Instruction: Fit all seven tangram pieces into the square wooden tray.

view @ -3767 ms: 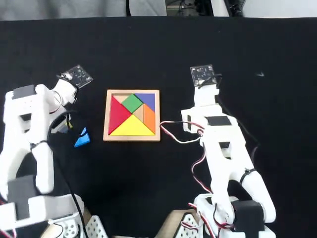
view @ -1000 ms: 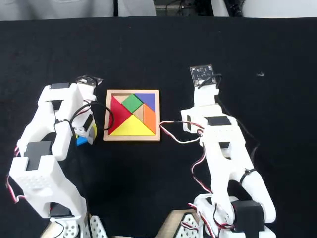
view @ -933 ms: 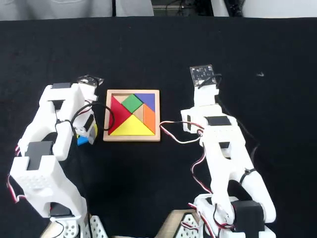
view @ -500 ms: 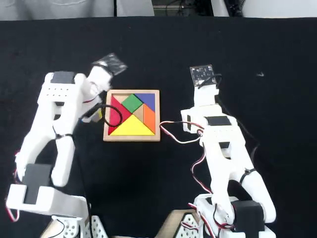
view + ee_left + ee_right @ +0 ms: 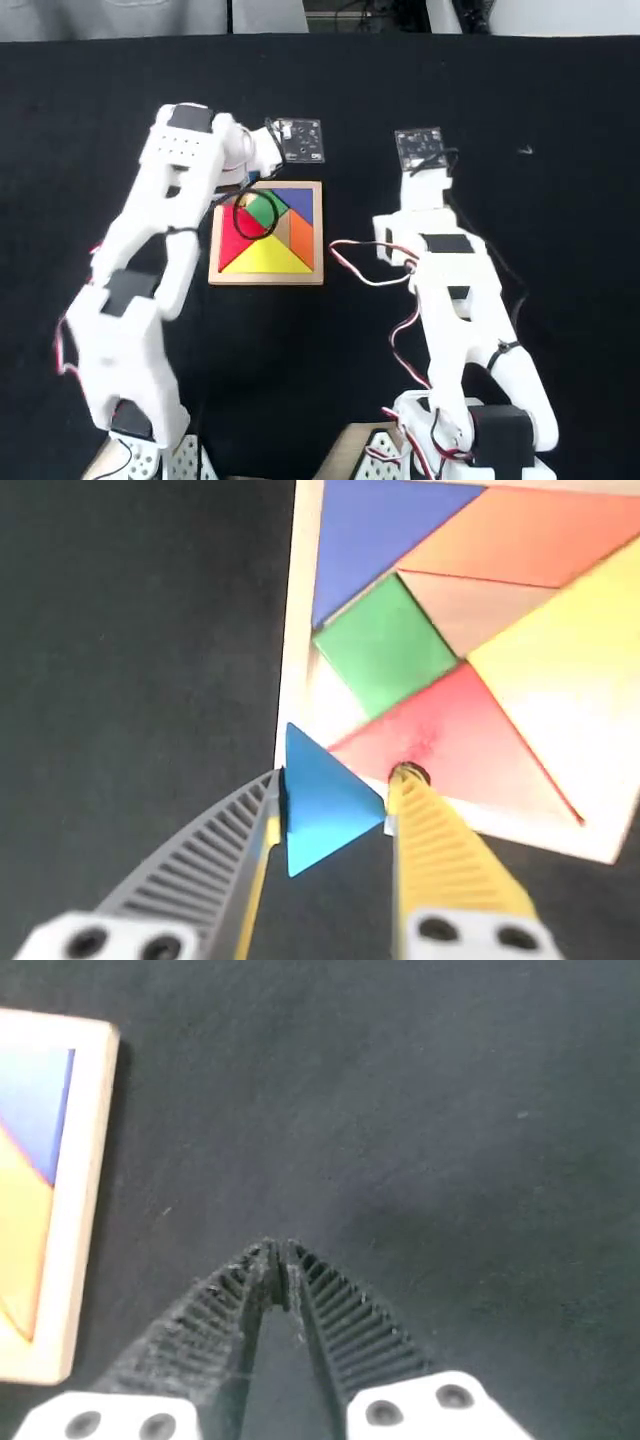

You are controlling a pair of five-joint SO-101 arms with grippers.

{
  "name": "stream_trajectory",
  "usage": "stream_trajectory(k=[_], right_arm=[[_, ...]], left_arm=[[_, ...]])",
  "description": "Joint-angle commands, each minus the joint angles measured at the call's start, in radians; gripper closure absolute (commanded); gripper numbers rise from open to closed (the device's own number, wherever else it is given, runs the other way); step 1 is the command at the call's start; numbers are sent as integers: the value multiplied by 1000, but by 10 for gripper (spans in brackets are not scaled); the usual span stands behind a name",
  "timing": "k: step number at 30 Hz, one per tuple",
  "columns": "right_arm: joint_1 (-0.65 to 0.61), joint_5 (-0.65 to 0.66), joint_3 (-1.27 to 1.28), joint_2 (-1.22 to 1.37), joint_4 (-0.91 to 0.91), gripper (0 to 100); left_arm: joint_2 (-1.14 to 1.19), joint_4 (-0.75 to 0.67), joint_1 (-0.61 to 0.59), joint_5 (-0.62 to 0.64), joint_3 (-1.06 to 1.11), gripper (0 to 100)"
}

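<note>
**Tangram tray with six of seven pieces seated and the last one in hand.**

The tray (image 5: pixel 265 279), mid-bench (image 5: pixel 520 90), holds six pieces: red triangle (image 5: pixel 450 740), yellow triangle (image 5: pixel 560 680), orange parallelogram (image 5: pixel 530 535), tan triangle (image 5: pixel 465 610), green square (image 5: pixel 385 645) and indigo piece (image 5: pixel 375 530). One gap (image 5: pixel 330 695) is left at its far left corner. The left gripper (image 5: pixel 338 780), the single blue triangle (image 5: pixel 325 820) still between its fingers, hangs over the rim beside that gap. The right gripper (image 5: pixel 278 1260), fingers together and empty, is over bare bench off the tray's right edge.

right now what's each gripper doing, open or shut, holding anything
Left gripper: part open, the blue triangle still between its fingers, at the edge of the wooden tray.
Right gripper: shut, holding nothing, above the black table.
</note>
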Motion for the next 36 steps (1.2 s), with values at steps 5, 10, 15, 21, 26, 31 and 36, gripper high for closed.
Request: stream_trajectory(k=[5,10,15,21,26,31,36], right_arm=[[21,8,-16,-53,-34,985],[21,8,-16,-53,-34,984],[21,8,-16,-53,-34,984],[20,8,-16,-56,-34,984],[20,8,-16,-56,-32,984],[20,8,-18,-56,-32,984],[20,8,-19,-53,-32,984]], left_arm=[[218,58,7,-31,-285,820],[288,95,-13,-37,-375,819],[301,178,-36,-34,-493,819],[327,190,-39,186,-631,822],[419,190,-25,199,-621,822],[446,196,-30,198,-621,823],[450,187,-48,193,-621,823]])
